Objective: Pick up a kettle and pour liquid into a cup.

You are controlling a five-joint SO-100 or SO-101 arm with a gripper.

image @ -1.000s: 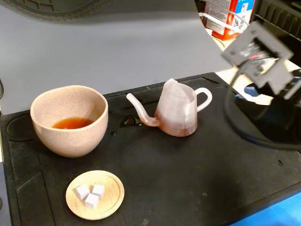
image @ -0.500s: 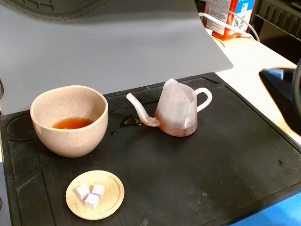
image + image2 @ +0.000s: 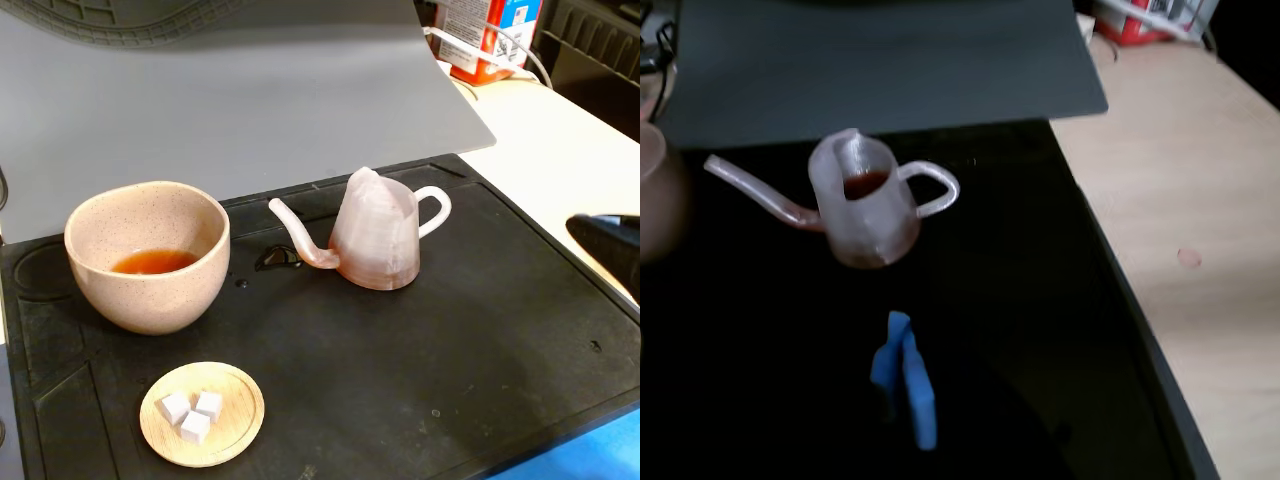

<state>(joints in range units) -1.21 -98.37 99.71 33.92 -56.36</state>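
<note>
Kettle point(image 3: 377, 240) upright on mat, cup point(image 3: 148, 255) apart.
Gripper point(image 3: 905, 385) clenched, empty, near the kettle; liquid point(image 3: 153, 262) in cup.

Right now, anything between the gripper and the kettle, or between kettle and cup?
Nothing visible. In the wrist view the gripper sits apart from the kettle, bare black mat between. Between kettle and cup only a small spill lies under the spout; the wooden dish sits off that line.

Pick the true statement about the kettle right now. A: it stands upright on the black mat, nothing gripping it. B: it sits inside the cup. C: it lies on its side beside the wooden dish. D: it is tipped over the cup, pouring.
A: the kettle stands upright on the black mat, spout toward the cup, and the pincer is apart from it in the wrist view.
</note>
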